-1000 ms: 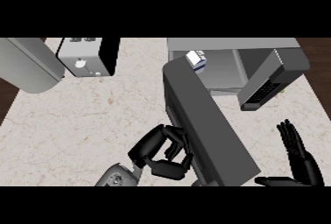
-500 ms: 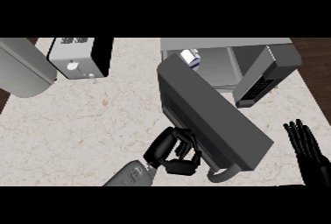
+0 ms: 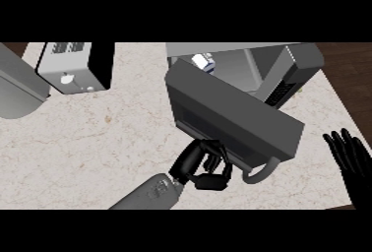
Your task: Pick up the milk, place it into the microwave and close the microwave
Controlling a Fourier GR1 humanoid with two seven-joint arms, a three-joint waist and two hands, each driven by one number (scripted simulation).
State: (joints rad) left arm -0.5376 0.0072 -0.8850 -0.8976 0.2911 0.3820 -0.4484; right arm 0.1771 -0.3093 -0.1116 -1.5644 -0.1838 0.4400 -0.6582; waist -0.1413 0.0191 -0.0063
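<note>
The milk carton (image 3: pixel 205 61), white with blue print, stands inside the open microwave (image 3: pixel 291 69) at the counter's back right. Only its top shows above the door. The dark grey microwave door (image 3: pixel 232 115) stands partly swung out, and its curved handle (image 3: pixel 263 172) is at the near end. My left hand (image 3: pixel 198 165) lies against the door's outer face near the handle, fingers curled. My right hand (image 3: pixel 352 157) rests open at the right edge, fingers up, apart from the microwave.
A silver and black toaster-like appliance (image 3: pixel 73 66) stands at the back left. A large grey rounded object (image 3: pixel 18 93) is at the left edge. The speckled counter (image 3: pixel 94 142) ends at the right, beside dark floor.
The door has swung further toward the microwave's opening with my left hand following against it. My right hand has shifted toward the right edge.
</note>
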